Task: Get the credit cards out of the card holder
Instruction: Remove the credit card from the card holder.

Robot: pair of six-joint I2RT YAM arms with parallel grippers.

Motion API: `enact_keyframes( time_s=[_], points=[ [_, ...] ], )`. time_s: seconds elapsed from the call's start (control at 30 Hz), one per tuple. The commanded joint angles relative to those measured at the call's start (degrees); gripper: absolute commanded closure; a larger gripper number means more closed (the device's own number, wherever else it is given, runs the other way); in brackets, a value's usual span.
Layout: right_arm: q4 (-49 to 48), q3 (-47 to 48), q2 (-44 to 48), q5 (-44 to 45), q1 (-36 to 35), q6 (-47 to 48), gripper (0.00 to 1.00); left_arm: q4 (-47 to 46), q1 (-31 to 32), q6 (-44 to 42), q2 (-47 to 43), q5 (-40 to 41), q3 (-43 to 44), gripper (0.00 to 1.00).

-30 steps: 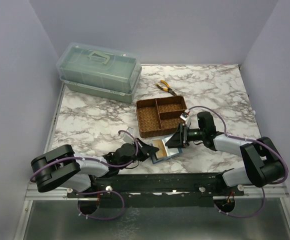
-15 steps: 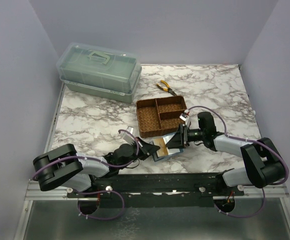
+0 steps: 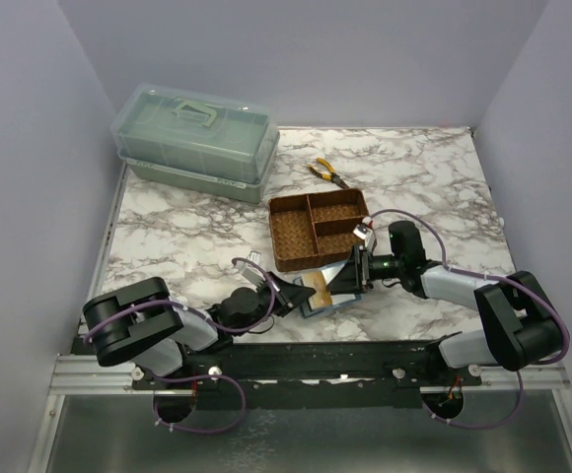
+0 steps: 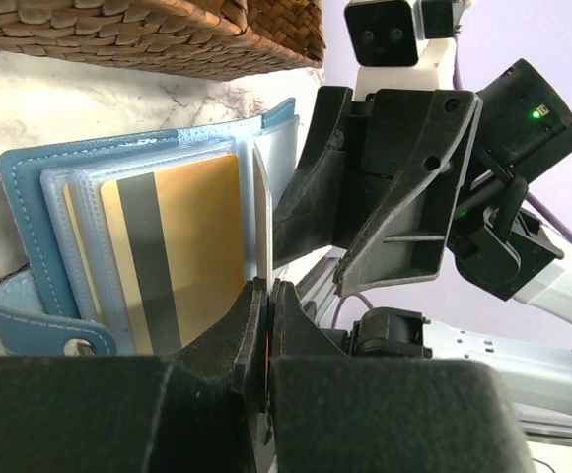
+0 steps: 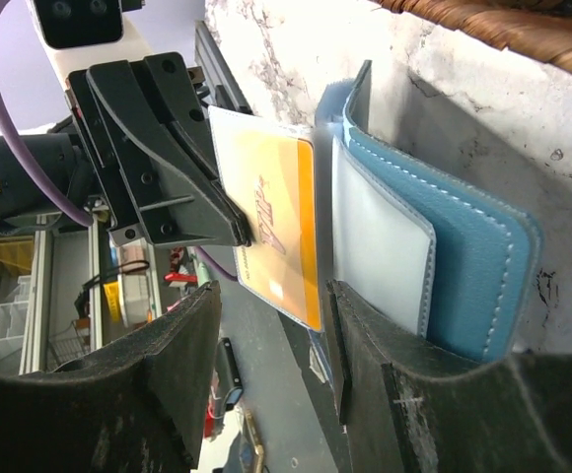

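**One card coming out, holder braced from the other side**

The small teal-blue leather card holder is lying open on the white marble desk, near the front edge & just beside the brown woven tray. The left gripper is clenching a thin yellowish-gold credit card by its outer edge, w/ the jaws pressed together on it. It is taking only the edge, I think, because the far end of the card seems to be sitting between the clear sleeves and has to slide out flat. The right gripper is standing against the opposite side of the holder, jaws about half apart. Probably it is bracing the holder so that the pull is not dragging the whole thing along. Whether it is really pinching the cover or only leaning on it, I cannot tell. Another gold card w/ a grey stripe is waiting in its sleeve, so in my judgement the task is at an early stage.
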State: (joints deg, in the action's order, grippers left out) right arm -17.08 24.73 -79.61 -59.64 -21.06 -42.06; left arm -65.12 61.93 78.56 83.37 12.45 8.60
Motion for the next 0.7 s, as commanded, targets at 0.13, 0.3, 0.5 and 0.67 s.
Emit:
enact_keyframes(
  time_s=[0.13,0.3,0.5,0.67],
  points=[
    [0.5,0.1,0.2,1.5,-0.6,0.6,0.47,-14.2,-0.2,0.3,3.1,-0.4,2.3,1.00],
    [-1.6,-0.1,0.3,-0.2,-0.6,-1.6,0.47,-16.5,-0.2,0.6,5.0,-0.5,2.9,1.00],
    [-5.9,-0.6,0.8,-4.0,-0.6,-6.2,0.48,-21.0,-0.2,1.9,8.6,-0.1,2.3,1.00],
    [-7.1,-0.2,0.7,-5.1,-0.6,-8.5,0.54,-24.5,-0.2,3.7,11.8,-0.6,1.7,1.00]
  ],
)
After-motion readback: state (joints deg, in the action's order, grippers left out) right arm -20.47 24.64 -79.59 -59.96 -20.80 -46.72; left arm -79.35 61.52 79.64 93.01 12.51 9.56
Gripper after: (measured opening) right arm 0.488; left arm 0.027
